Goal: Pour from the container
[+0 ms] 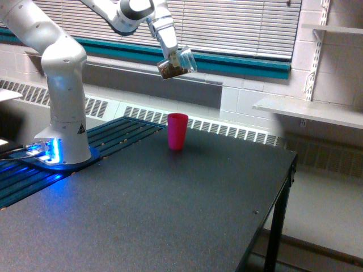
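The container (176, 63) is a small clear cup with brown granular bits at its lower end. It hangs tilted high in the air, its mouth turned toward the exterior view's right. My gripper (172, 56) is shut on it, coming down from the upper left. Well below it, slightly to the right, a pink cup (177, 131) stands upright on the black table (170, 204). Nothing is seen falling from the container.
The arm's white base (63, 122) stands at the exterior view's left on a blue-lit mount beside dark slats. The table's edge runs down the right side. A window with blinds and a radiator line the back wall; white shelves hang at the right.
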`<state>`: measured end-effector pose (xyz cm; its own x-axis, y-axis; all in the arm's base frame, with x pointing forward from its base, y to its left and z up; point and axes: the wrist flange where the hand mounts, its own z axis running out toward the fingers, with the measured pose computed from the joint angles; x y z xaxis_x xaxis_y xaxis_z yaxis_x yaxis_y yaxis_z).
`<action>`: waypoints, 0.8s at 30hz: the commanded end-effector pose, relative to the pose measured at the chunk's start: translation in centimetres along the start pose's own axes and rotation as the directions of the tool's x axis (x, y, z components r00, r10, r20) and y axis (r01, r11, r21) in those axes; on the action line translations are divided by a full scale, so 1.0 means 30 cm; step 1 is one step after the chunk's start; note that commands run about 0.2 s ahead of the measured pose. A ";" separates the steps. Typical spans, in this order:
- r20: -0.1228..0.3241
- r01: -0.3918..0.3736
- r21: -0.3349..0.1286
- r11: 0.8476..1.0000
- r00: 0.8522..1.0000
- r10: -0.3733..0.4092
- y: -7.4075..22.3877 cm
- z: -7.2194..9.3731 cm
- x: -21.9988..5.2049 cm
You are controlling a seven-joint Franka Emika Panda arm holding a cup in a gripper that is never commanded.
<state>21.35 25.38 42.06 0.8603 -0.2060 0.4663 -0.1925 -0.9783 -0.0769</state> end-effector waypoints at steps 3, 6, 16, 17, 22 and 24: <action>0.010 -0.146 -0.023 0.989 0.989 0.147 -0.027 0.022 -0.047; 0.021 -0.174 -0.027 0.984 0.984 0.175 -0.037 0.031 -0.053; 0.054 -0.267 -0.037 0.963 0.962 0.269 -0.068 0.063 -0.068; 0.056 -0.277 -0.038 0.960 0.959 0.279 -0.069 0.066 -0.065; 0.081 -0.300 -0.059 0.952 0.949 0.304 -0.076 0.082 -0.084; 0.087 -0.316 -0.064 0.947 0.943 0.321 -0.080 0.084 -0.085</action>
<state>20.75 27.70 38.70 0.8215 -0.4425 0.3596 -0.4233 -0.8958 -0.1354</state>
